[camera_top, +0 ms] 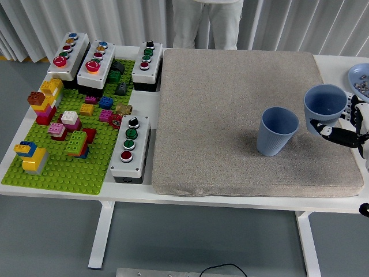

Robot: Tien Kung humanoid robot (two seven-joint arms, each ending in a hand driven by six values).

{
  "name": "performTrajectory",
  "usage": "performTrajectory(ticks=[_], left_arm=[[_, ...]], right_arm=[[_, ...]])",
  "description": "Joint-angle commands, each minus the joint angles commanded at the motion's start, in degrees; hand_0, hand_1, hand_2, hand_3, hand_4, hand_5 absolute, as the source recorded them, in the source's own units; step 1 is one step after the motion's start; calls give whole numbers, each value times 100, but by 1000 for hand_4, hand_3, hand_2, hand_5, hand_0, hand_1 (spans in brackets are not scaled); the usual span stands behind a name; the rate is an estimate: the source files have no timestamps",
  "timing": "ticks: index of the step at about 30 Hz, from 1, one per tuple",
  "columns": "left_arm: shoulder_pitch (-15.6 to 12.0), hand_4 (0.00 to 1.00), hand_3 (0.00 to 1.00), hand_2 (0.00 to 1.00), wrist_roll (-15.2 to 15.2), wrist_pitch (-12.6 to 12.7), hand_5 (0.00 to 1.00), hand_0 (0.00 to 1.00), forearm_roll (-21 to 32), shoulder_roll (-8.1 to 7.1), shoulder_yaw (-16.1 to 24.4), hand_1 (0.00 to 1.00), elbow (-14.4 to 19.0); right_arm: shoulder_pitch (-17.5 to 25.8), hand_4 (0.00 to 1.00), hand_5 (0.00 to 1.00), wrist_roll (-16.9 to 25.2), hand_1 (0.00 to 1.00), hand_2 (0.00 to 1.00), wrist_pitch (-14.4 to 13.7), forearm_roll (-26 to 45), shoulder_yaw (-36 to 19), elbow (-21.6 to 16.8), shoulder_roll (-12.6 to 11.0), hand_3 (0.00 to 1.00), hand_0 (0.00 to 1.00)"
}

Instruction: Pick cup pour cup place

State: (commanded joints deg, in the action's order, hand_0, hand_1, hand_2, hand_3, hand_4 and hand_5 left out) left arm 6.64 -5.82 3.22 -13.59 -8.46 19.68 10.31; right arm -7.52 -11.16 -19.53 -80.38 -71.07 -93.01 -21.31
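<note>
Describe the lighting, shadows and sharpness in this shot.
Head view: even, soft light with no glare; the standing cup throws a faint shadow leftward on the mat; the held cup and right hand look sharp, without evident motion blur; the bricks and button boxes are in focus.

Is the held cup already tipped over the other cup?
No. The robot hand holds its blue cup roughly upright, beside the standing cup.

No legible text, labels or numbers — none anywhere.
</note>
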Motion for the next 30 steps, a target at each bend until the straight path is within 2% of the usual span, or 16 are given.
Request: performTrajectory(ticks=[10, 22, 30], left_arm=[[-6, 485, 632, 756, 3, 2, 928, 695, 13, -2, -5, 728, 0], [-11, 485, 634, 757, -12, 0, 929, 695, -55, -6, 46, 729, 0], [-18, 486, 633, 758, -8, 1, 929, 695, -28, -11, 13, 729, 0]], right_arm=[[-94, 734, 171, -109, 643, 567, -94, -716, 191, -86, 2, 688, 723], [-92, 731, 174, -320, 642, 567, -139, -2056, 331, -299, -79, 686, 727], [-89, 730, 174, -385, 643, 567, -125, -2346, 421, -400, -116, 686, 728]])
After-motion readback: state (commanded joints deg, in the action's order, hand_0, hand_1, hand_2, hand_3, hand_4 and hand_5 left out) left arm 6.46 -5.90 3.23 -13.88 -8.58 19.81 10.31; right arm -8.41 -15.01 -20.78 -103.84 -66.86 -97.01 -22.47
